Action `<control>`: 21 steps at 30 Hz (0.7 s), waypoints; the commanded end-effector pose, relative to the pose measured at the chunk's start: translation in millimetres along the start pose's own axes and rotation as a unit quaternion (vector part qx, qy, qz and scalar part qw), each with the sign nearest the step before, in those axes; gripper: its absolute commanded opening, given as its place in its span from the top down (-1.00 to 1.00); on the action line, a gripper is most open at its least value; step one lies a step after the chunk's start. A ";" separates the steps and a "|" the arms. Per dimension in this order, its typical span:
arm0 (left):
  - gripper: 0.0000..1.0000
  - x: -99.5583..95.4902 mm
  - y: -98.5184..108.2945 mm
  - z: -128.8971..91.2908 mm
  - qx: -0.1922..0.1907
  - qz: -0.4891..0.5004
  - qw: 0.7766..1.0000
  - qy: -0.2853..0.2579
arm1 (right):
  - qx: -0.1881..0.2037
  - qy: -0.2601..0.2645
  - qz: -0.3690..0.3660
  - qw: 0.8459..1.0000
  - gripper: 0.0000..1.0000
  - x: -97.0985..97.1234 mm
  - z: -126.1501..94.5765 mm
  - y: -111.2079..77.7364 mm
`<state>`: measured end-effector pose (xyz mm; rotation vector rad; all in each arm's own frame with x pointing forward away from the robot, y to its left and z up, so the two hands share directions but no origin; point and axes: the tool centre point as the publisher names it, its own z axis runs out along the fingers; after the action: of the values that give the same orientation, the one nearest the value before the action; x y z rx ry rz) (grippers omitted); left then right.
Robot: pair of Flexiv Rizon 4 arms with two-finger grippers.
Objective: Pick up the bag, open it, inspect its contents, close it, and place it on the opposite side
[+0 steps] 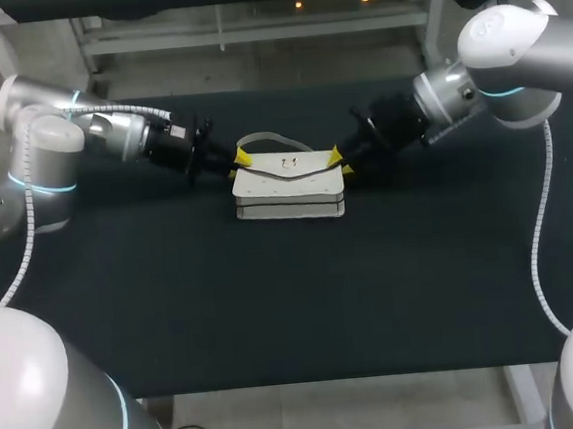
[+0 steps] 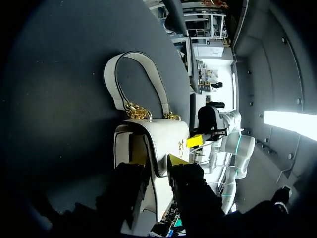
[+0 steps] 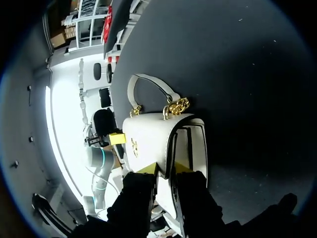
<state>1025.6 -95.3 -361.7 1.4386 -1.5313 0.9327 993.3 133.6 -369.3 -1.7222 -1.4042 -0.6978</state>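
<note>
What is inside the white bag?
Nothing inside shows: the bag has its flap down over the opening, hiding any contents. Only its handle and gold clasp show outside.

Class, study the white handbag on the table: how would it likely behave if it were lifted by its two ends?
The white handbag probably keeps its shape, since its body looks boxy. Its strap, on gold chain links, would likely flop. The flap may gape: its edge looks raised.
</note>
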 end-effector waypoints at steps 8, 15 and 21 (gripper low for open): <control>1.00 -3.9 0.0 4.4 0.004 -0.007 1.000 -0.002 | 0.003 0.004 0.005 1.000 -0.09 -3.9 4.6 -0.8; 1.00 -9.4 0.4 6.7 0.002 -0.013 1.000 -0.003 | 0.004 0.005 0.009 1.000 0.75 -6.6 6.4 0.9; 1.00 -7.8 2.8 3.6 0.004 -0.012 1.000 -0.003 | 0.003 0.006 0.008 1.000 1.00 -7.0 5.4 0.8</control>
<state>1023.8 -94.5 -368.4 1.4674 -1.5145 0.9173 990.3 132.9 -376.5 -1.7226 -1.3838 -0.6925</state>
